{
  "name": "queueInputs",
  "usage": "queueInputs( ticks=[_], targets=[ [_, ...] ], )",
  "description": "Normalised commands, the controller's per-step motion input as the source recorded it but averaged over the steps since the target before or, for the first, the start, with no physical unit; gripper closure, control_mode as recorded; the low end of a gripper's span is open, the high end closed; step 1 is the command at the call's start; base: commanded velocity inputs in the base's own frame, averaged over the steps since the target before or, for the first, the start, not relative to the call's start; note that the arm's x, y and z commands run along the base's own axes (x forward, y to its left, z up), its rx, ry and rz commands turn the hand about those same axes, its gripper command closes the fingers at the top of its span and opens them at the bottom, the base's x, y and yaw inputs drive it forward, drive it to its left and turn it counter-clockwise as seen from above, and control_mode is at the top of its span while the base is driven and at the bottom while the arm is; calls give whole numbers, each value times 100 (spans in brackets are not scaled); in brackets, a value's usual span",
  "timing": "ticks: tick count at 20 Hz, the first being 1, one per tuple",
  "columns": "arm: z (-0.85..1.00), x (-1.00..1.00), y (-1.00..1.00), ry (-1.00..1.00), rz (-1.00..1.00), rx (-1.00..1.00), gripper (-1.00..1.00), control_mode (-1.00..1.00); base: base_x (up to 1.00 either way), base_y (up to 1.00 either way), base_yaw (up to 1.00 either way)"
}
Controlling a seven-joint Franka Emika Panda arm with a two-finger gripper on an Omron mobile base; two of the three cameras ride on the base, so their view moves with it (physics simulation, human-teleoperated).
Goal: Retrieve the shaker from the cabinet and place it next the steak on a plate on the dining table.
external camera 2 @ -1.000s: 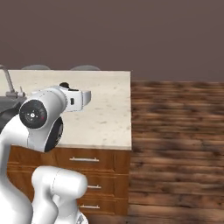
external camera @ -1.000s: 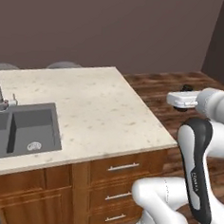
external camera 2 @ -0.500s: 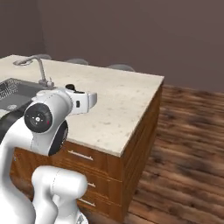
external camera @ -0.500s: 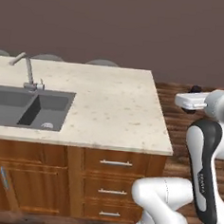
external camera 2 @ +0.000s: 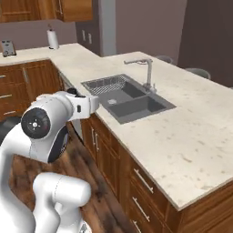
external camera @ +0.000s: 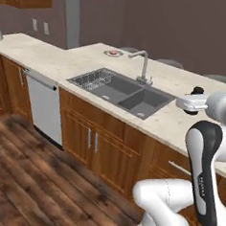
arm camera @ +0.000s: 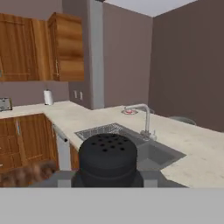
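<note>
My gripper (external camera: 196, 100) is shut on the small black shaker (arm camera: 110, 159), whose perforated top sits low in the hand view. In the left base view the shaker (external camera: 198, 91) hangs over the dining table's (external camera: 52, 57) near edge, right of the inset sink (external camera: 121, 91). At the table's far side, beyond the faucet (external camera: 144, 64), a small grey plate (external camera: 106, 52) carries the pinkish steak (external camera: 113, 52). The hand view has that plate (arm camera: 130, 112) far ahead. I cannot tell which of the brown wood wall cabinets (arm camera: 65, 46) is the open cabinet.
Grey stools (external camera: 221, 79) stand behind the table. A white dishwasher front (external camera: 43, 107) and wood doors line the table's base above dark wood floor (external camera: 33, 176). A paper towel roll (external camera 2: 53, 39) and a toaster (external camera 2: 7, 47) stand on the far counter.
The whole picture has swung: the base moved, so the sink, faucet and long counter now show instead of the table's end. The gripper still holds the shaker.
</note>
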Motion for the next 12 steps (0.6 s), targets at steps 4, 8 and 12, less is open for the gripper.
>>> queueInputs(
  ticks=[4,8,12],
  targets=[
    [0,0,0,0,0,0,100,100,-81,-88,64],
    [0,0,0,0,0,0,100,100,-100,-100,40],
    [0,0,0,0,0,0,100,100,-100,-100,39]
  ],
)
